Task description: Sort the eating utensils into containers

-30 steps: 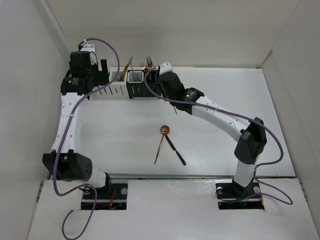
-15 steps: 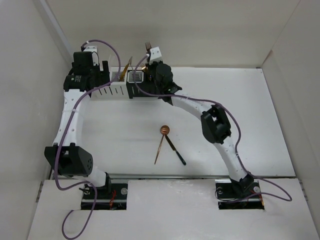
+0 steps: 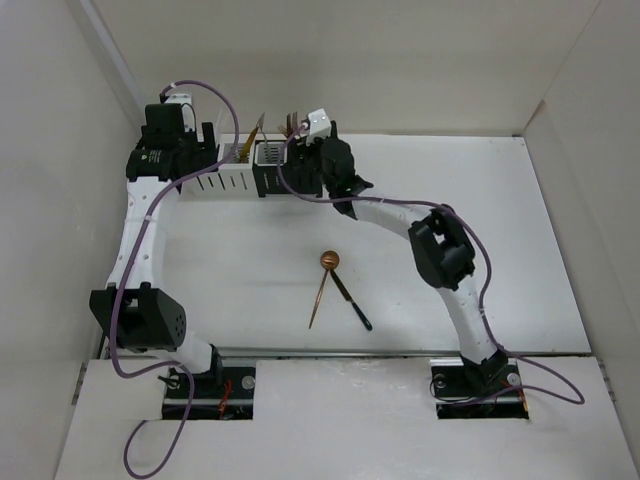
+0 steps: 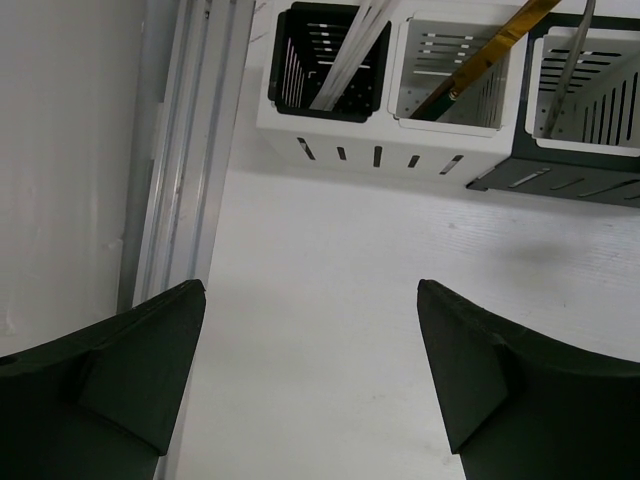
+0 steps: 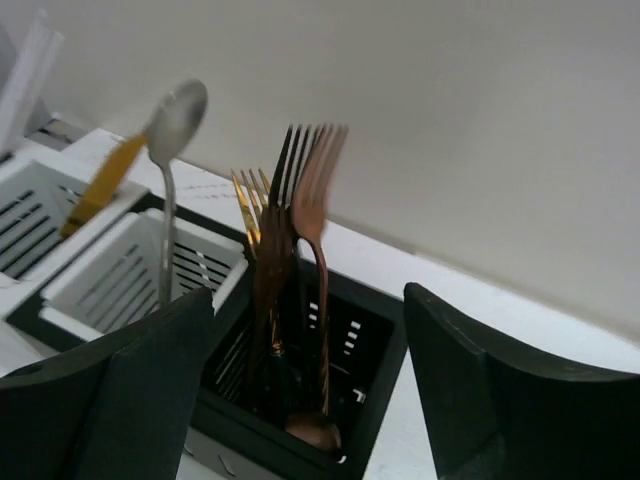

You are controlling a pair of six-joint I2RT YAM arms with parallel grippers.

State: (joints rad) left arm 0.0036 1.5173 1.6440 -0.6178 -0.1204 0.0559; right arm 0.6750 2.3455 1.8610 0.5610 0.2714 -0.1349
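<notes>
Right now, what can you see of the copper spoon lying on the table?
The copper spoon lies flat on the white table, round bowl on the far side, slim handle running back toward the arm bases. It looks like polished metal. A dark-handled utensil meets it below the bowl, forming a V.

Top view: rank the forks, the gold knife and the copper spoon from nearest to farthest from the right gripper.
1. Forks, in the black caddy at the right gripper.
2. Gold knife, in the white caddy further left.
3. Copper spoon, on the open table, nearer the bases.
</notes>
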